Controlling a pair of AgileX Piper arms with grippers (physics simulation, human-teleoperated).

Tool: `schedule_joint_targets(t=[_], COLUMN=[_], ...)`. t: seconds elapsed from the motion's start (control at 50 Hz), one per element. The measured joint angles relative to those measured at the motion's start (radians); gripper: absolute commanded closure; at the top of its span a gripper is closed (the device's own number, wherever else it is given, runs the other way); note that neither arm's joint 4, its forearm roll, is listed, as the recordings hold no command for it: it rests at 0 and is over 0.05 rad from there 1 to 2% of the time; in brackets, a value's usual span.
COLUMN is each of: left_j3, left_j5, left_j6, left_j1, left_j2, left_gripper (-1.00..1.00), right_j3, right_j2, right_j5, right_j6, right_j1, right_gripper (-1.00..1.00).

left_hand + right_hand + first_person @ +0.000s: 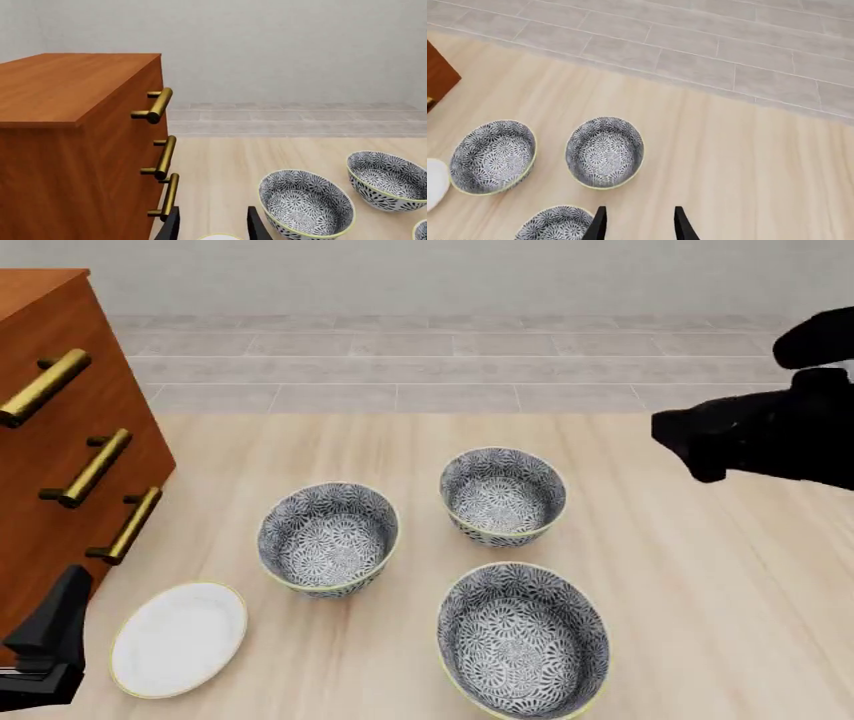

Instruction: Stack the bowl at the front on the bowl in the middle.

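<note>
Right claw [637, 222] tips only (cropped)

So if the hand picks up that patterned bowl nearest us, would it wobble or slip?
The deep round floral bowl with the yellow-green rim looks rigid and probably glazed, so perhaps slippery. Its curved wall narrows downward, so a sideways push might rock it. The thin rim seems the likeliest place to grip.
</note>
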Motion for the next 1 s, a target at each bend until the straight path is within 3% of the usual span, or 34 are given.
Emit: schedule_joint_targets(t=[0.38,1.0], left_j3=[0.001,0.002], left_j5=[-0.002,-0.003], left_j6=[0.0,0.0], left_j1=[0.0,0.0], left_j2=[0.0,0.0], left_gripper=[-1.0,-1.0], right_j3=[-0.221,-0.391], right_j2=[0.289,0.599], right_j5=[0.133,0.197], right_j6=[0.02,0.009], right_j1=[0.044,0.031], right_gripper=[-1.0,-1.0])
